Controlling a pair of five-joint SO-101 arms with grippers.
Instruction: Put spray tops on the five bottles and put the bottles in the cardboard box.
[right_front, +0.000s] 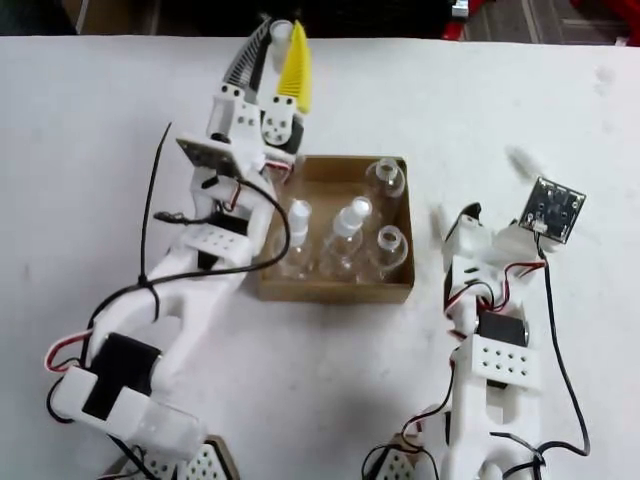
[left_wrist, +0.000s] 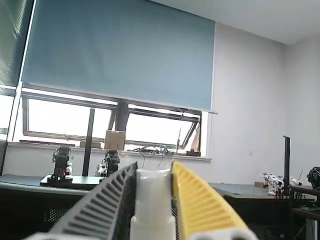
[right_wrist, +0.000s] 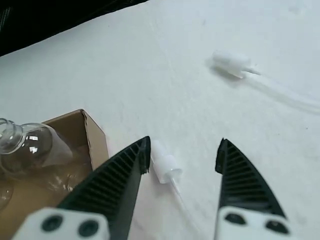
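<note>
- Right jaws stand open, low over the tabletop, just beside the cardboard box.
- Spray top lies flat between the tips, close by 1 jaw and apart from the other. Its long axis runs roughly along the jaws, tube trailing toward the wrist.
- Judgement: right arm is nearer. Centre on the top, then close across its width.
- Left jaws, held high beyond the box, grip a white cylindrical piece.
- Box holds 4 bottles, 2 of them uncapped.
- Second spray top lies well apart.
</note>
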